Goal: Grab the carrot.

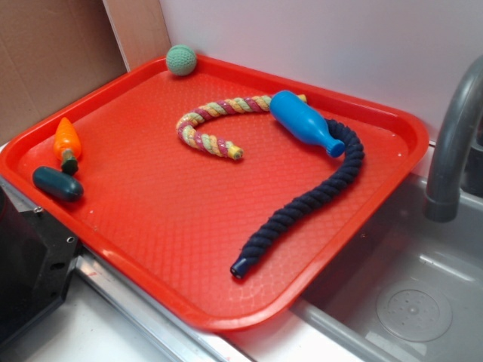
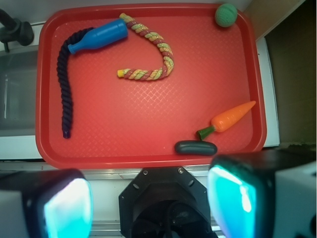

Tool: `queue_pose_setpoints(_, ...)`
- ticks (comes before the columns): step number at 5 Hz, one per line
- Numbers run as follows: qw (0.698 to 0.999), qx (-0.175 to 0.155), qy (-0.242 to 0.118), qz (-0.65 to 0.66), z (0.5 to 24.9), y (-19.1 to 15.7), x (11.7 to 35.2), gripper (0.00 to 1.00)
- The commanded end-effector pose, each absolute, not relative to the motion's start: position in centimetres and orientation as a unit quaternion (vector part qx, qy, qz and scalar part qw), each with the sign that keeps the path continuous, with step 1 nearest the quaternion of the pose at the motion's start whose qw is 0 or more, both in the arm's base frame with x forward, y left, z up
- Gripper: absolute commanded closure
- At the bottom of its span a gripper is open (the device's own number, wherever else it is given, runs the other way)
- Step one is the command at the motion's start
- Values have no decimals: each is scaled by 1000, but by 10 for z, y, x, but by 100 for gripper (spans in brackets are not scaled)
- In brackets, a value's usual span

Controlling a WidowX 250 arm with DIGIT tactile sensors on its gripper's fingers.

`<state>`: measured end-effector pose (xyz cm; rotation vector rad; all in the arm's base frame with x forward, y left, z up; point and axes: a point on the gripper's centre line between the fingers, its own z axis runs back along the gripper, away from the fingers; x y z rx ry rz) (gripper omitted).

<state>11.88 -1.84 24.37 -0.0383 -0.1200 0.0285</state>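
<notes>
The carrot (image 1: 66, 141) is small, bright orange, with a dark green stem end. It lies at the left edge of the red tray (image 1: 189, 226). In the wrist view the carrot (image 2: 230, 118) lies at the tray's lower right, stem pointing down-left. My gripper (image 2: 148, 201) is high above the robot base, off the tray's near edge. Its jaws stand wide apart and hold nothing. Only the fingers (image 2: 233, 196) show at the bottom of the wrist view. The gripper is out of the exterior view.
A dark green oval toy (image 1: 57, 183) lies next to the carrot's stem. A blue bottle (image 1: 303, 121), a navy rope (image 1: 302, 202), a multicolour rope (image 1: 211, 124) and a green ball (image 1: 181, 59) are on the tray. A sink and faucet (image 1: 451, 143) stand right.
</notes>
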Motion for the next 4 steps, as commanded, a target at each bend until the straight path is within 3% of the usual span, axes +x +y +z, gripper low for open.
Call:
queue_pose_setpoints(1,998,-19,-60,14,244,-18,119,0)
queue_pose_setpoints(2,989,65,-21,131,194,32,150,0)
queue_pose_setpoints(3,965,82,-22,249,146,89,153,0)
queue_pose_setpoints(4,929,84,-40,359,112,122,149,0)
